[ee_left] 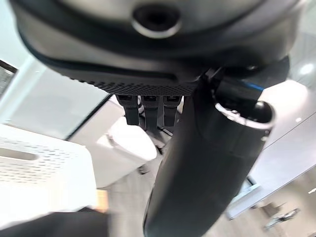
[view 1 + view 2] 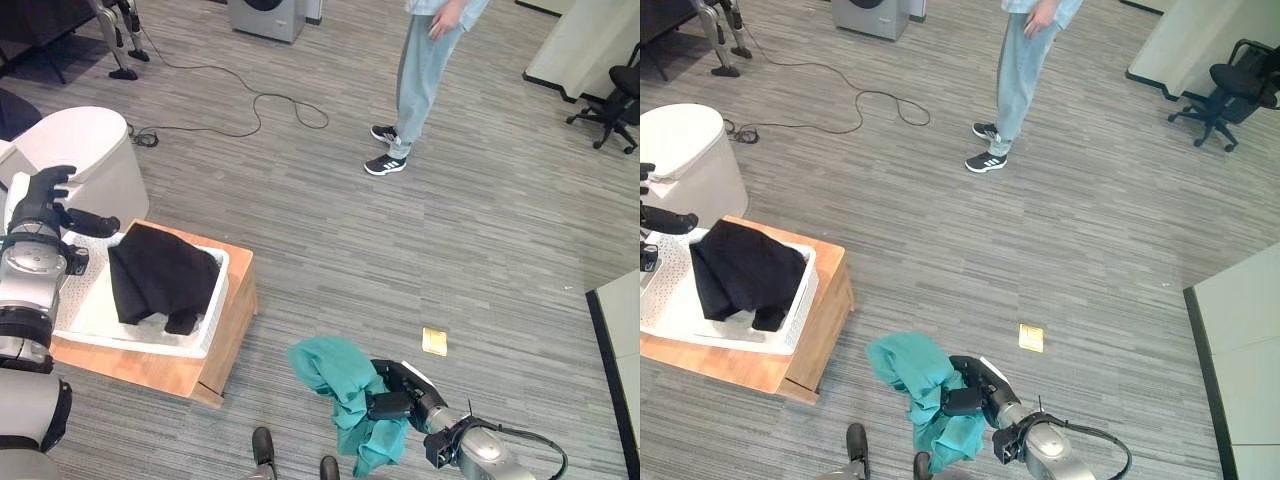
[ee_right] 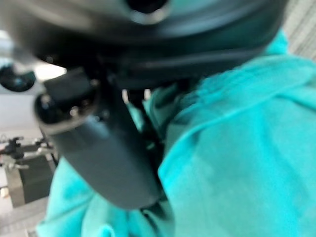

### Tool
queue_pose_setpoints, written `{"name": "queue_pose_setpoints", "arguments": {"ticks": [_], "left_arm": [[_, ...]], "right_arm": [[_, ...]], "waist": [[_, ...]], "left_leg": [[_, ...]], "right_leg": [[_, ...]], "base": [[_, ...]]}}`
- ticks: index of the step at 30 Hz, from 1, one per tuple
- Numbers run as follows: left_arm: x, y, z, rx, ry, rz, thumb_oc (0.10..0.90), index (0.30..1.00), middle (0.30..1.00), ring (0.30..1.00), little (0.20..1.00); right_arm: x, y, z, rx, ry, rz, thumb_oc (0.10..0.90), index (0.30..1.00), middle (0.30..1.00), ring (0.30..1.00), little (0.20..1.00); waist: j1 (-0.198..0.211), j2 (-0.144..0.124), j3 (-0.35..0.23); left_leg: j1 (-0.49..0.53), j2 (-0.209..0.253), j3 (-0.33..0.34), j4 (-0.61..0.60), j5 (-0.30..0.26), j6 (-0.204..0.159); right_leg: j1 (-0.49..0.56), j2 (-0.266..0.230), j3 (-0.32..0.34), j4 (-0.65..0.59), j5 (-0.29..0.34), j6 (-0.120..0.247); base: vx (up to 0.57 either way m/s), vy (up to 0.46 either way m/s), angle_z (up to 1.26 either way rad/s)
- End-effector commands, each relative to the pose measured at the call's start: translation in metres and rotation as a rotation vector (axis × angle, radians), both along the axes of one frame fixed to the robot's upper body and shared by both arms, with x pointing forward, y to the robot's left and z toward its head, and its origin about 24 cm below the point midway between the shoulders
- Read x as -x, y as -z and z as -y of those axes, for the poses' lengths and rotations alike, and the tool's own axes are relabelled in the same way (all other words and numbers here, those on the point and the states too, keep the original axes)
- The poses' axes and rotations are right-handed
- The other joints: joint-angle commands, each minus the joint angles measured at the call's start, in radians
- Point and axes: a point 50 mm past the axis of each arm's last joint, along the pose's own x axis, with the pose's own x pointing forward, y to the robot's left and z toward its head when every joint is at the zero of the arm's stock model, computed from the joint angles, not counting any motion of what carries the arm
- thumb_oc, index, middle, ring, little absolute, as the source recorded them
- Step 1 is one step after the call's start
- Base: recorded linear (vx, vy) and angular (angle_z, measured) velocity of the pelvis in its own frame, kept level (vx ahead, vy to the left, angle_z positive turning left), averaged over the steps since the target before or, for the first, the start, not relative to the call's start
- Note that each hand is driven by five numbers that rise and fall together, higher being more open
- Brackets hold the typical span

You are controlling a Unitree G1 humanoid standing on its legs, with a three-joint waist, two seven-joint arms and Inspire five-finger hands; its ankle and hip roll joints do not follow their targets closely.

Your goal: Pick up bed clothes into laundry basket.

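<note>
A teal garment (image 2: 340,385) hangs low over the floor in front of me, bunched and draping down. My right hand (image 2: 398,394) has its thumb and fingers curled into the cloth; the right wrist view shows the teal fabric (image 3: 237,163) pressed against the thumb (image 3: 98,163). A white laundry basket (image 2: 200,335) sits on a low wooden platform (image 2: 205,375) to the left, with a black garment (image 2: 160,275) lying in it and drooping over its rim. My left hand (image 2: 45,205) hovers above the basket's far left corner, fingers partly curled and holding nothing.
A person in light trousers and dark sneakers (image 2: 385,163) stands further out. A white toilet is behind the basket. A small yellow pad (image 2: 434,341) lies on the floor. A black office chair (image 2: 612,105) and a cable (image 2: 250,110) are farther away.
</note>
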Motion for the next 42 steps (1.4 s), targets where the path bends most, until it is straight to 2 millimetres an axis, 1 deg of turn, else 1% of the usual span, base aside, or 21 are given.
{"name": "queue_pose_setpoints", "arguments": {"ticks": [1, 6, 8, 10, 13, 14, 18, 19, 20, 21, 23, 25, 26, 28, 30, 31, 34, 37, 38, 39, 42], "left_arm": [[0.001, -0.095, 0.011, -0.026, 0.041, 0.412, 0.8, 0.9, 0.9, 0.9, 0.9], [0.009, -0.119, 0.055, -0.046, 0.24, 0.626, 0.8, 0.9, 0.9, 0.9, 0.9], [0.015, -0.113, 0.062, -0.032, 0.273, 0.662, 0.8, 0.9, 0.9, 0.9, 0.9], [0.036, -0.087, 0.082, -0.021, 0.389, 0.712, 0.8, 0.9, 0.9, 0.9, 0.9], [0.061, -0.053, 0.097, 0.053, 0.515, 0.696, 0.8, 0.9, 0.9, 0.9, 0.9], [0.068, -0.046, 0.099, 0.063, 0.539, 0.681, 0.8, 0.9, 0.9, 0.9, 0.9], [0.07, -0.045, 0.097, 0.064, 0.53, 0.681, 0.8, 0.9, 0.9, 0.9, 0.9], [0.085, -0.023, 0.09, 0.119, 0.506, 0.651, 0.8, 0.9, 0.9, 0.9, 0.9], [0.091, -0.013, 0.087, 0.178, 0.49, 0.647, 0.8, 0.9, 0.9, 0.9, 0.9], [0.109, 0.024, 0.068, 0.284, 0.362, 0.574, 0.8, 0.9, 0.9, 0.9, 0.9], [0.112, 0.03, 0.067, 0.314, 0.358, 0.558, 0.8, 0.9, 0.9, 0.9, 0.9], [0.102, 0.025, 0.071, 0.325, 0.416, 0.535, 0.8, 0.9, 0.9, 0.9, 0.9], [0.102, 0.025, 0.071, 0.325, 0.417, 0.536, 0.8, 0.9, 0.9, 0.9, 0.9], [0.088, 0.026, 0.081, 0.352, 0.462, 0.525, 0.8, 0.9, 0.9, 0.9, 0.9], [0.083, 0.026, 0.09, 0.402, 0.499, 0.542, 0.8, 0.9, 0.9, 0.9, 0.9], [0.084, 0.031, 0.088, 0.409, 0.491, 0.527, 0.8, 0.9, 0.9, 0.9, 0.9], [0.095, 0.048, 0.067, 0.439, 0.36, 0.517, 0.8, 0.9, 0.9, 0.9, 0.9], [0.106, 0.067, 0.058, 0.487, 0.277, 0.492, 0.8, 0.9, 0.9, 0.9, 0.9], [0.109, 0.073, 0.057, 0.508, 0.258, 0.487, 0.8, 0.9, 0.9, 0.9, 0.9], [0.111, 0.08, 0.057, 0.545, 0.239, 0.481, 0.8, 0.9, 0.9, 0.9, 0.9], [0.115, 0.084, 0.055, 0.571, 0.224, 0.481, 0.8, 0.9, 0.9, 0.9, 0.9]], "right_arm": [[-0.016, -0.037, 0.002, -0.027, -0.044, 0.198, 0.4, 0.3, 0.3, 0.3, 0.3], [-0.029, -0.045, 0.015, 0.116, -0.05, 0.266, 0.4, 0.3, 0.3, 0.3, 0.3], [-0.038, -0.053, 0.022, 0.174, -0.043, 0.309, 0.4, 0.3, 0.3, 0.3, 0.3], [-0.085, -0.1, 0.039, 0.345, -0.015, 0.527, 0.4, 0.3, 0.3, 0.3, 0.3], [-0.132, -0.179, 0.034, 0.436, -0.022, 0.809, 0.4, 0.3, 0.3, 0.3, 0.3], [-0.138, -0.196, 0.028, 0.42, -0.022, 0.87, 0.4, 0.3, 0.3, 0.3, 0.3], [-0.139, -0.197, 0.025, 0.419, -0.03, 0.872, 0.4, 0.3, 0.3, 0.3, 0.3], [-0.145, -0.256, 0.004, 0.475, -0.098, 1.108, 0.4, 0.3, 0.3, 0.3, 0.3], [-0.146, -0.268, 0.0, 0.493, -0.097, 1.158, 0.4, 0.3, 0.3, 0.3, 0.3], [-0.146, -0.304, -0.032, 0.531, -0.165, 1.332, 0.4, 0.3, 0.3, 0.3, 0.3], [-0.143, -0.315, -0.044, 0.541, -0.189, 1.394, 0.4, 0.3, 0.3, 0.3, 0.3], [-0.144, -0.32, -0.039, 0.6, -0.166, 1.408, 0.4, 0.3, 0.3, 0.3, 0.3], [-0.144, -0.32, -0.039, 0.601, -0.166, 1.408, 0.4, 0.3, 0.3, 0.3, 0.3], [-0.15, -0.323, -0.038, 0.625, -0.136, 1.403, 0.4, 0.3, 0.3, 0.3, 0.3], [-0.166, -0.327, -0.032, 0.682, -0.075, 1.357, 0.4, 0.3, 0.3, 0.3, 0.3], [-0.168, -0.334, -0.032, 0.716, -0.07, 1.371, 0.4, 0.3, 0.3, 0.3, 0.3], [-0.183, -0.343, -0.035, 0.706, -0.025, 1.343, 0.4, 0.3, 0.3, 0.3, 0.3], [-0.19, -0.35, -0.041, 0.726, -0.026, 1.327, 0.4, 0.3, 0.3, 0.3, 0.3], [-0.192, -0.351, -0.042, 0.763, -0.031, 1.324, 0.4, 0.3, 0.3, 0.3, 0.3], [-0.194, -0.351, -0.044, 0.823, -0.037, 1.318, 0.4, 0.3, 0.3, 0.3, 0.3], [-0.198, -0.358, -0.036, 0.996, -0.019, 1.328, 0.4, 0.3, 0.3, 0.3, 0.3]], "waist": [[0.018, 0.06, -0.063], [0.056, 0.055, -0.062], [0.061, 0.056, -0.064], [0.095, 0.05, -0.073], [0.141, 0.036, -0.082], [0.155, 0.031, -0.088], [0.146, 0.034, -0.088], [0.212, 0.011, -0.087], [0.222, 0.007, -0.09], [0.294, 0.01, -0.07], [0.314, 0.019, -0.049], [0.307, 0.027, -0.022], [0.305, 0.027, -0.024], [0.291, 0.038, -0.028], [0.317, 0.056, -0.053], [0.318, 0.053, -0.06], [0.363, 0.04, -0.069], [0.379, 0.046, -0.037], [0.378, 0.04, -0.015], [0.363, 0.015, -0.003], [0.341, 0.012, -0.019]], "left_leg": [[0.131, 0.022, -0.004, 0.0, -0.136, -0.077], [0.125, 0.017, -0.03, 0.0, -0.132, -0.077], [0.125, 0.016, -0.037, 0.0, -0.133, -0.076], [0.129, 0.013, -0.05, 0.0, -0.135, -0.073], [0.131, 0.008, -0.063, 0.0, -0.127, -0.071], [0.13, 0.008, -0.07, 0.0, -0.134, -0.072], [0.131, 0.008, -0.071, 0.0, -0.134, -0.072], [0.123, 0.003, -0.093, 0.0, -0.123, -0.071], [0.125, 0.002, -0.102, 0.0, -0.131, -0.071], [0.127, -0.001, -0.135, 0.023, -0.138, -0.048], [0.108, -0.004, -0.157, 0.068, -0.157, -0.039], [0.043, -0.034, -0.277, 0.139, -0.154, -0.037], [0.039, -0.035, -0.279, 0.14, -0.154, -0.037], [0.004, -0.054, -0.392, 0.161, -0.143, -0.054], [-0.012, -0.035, -0.476, 0.142, -0.121, -0.089], [-0.01, -0.039, -0.534, 0.113, -0.101, -0.101], [-0.037, -0.018, -0.555, 0.049, -0.039, -0.142], [-0.096, 0.002, -0.518, 0.062, 0.001, -0.163], [-0.103, 0.008, -0.444, 0.119, -0.028, -0.148], [-0.074, 0.02, -0.334, 0.232, -0.125, -0.115], [-0.005, 0.041, -0.255, 0.291, -0.163, -0.108]], "right_leg": [[-0.081, -0.021, -0.012, -0.003, 0.062, 0.094], [-0.071, -0.028, -0.042, -0.003, 0.059, 0.091], [-0.068, -0.03, -0.046, -0.003, 0.058, 0.09], [-0.059, -0.033, -0.055, -0.003, 0.057, 0.085], [-0.052, -0.035, -0.061, -0.003, 0.062, 0.075], [-0.049, -0.034, -0.064, -0.003, 0.055, 0.073], [-0.048, -0.034, -0.064, -0.003, 0.055, 0.073], [-0.046, -0.035, -0.08, -0.003, 0.058, 0.062], [-0.041, -0.035, -0.088, -0.003, 0.049, 0.061], [-0.047, -0.043, -0.124, 0.085, 0.024, 0.051], [-0.076, -0.055, -0.137, 0.184, -0.014, 0.051], [-0.131, -0.052, -0.075, 0.322, -0.038, 0.066], [-0.134, -0.052, -0.077, 0.323, -0.038, 0.066], [-0.137, -0.045, 0.005, 0.352, -0.052, 0.055], [-0.094, -0.105, 0.019, 0.296, -0.055, 0.039], [-0.07, -0.087, 0.074, 0.255, -0.078, 0.037], [-0.032, -0.071, 0.061, 0.149, -0.097, 0.036], [-0.03, -0.039, 0.062, 0.107, -0.07, 0.023], [-0.035, -0.047, 0.043, 0.098, -0.05, 0.023], [-0.052, -0.067, 0.021, 0.079, -0.021, 0.023], [-0.061, -0.07, -0.025, 0.059, -0.003, 0.019]], "base": [[-0.03, -0.013, 0.19], [-0.03, -0.009, 0.14], [0.0, -0.003, 0.07], [0.0, 0.007, 0.06], [-0.03, 0.005, 0.16], [-0.01, 0.004, 0.05], [-0.01, -0.004, 0.17], [-0.03, -0.023, 0.18], [-0.09, -0.061, -0.15], [-0.05, -0.042, 0.01], [-0.11, -0.045, 0.23], [-0.14, -0.057, 0.82], [-0.09, -0.084, 1.83], [-0.08, -0.221, 2.23], [-0.14, -0.376, 1.86], [-0.16, -0.274, 1.39], [-0.17, -0.283, 1.36], [-0.26, -0.307, 0.54], [-0.46, -0.282, 0.62], [-0.38, -0.177, 0.37], [-0.23, -0.146, 0.14]]}}
